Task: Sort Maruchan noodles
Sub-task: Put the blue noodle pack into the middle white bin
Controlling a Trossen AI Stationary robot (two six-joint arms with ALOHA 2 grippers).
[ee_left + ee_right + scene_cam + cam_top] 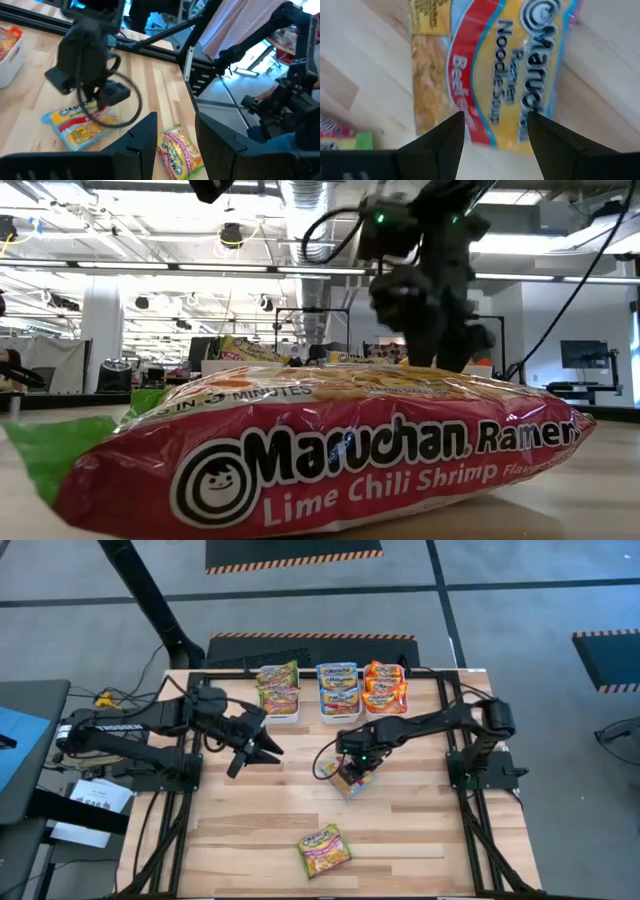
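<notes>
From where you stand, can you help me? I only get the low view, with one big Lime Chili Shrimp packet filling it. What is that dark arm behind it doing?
Observer: That is the right gripper, jaws open, hanging just above a blue-edged beef packet at mid-table.
Operator: Is it holding the packet?
Observer: No, the right wrist view shows the packet lying flat on the wood between the open fingers.
Operator: Where do the packets go?
Observer: Three white bins at the far edge hold green, blue and orange packets separately.
Operator: And the other arm?
Observer: The left gripper waits, empty, left of centre.
</notes>
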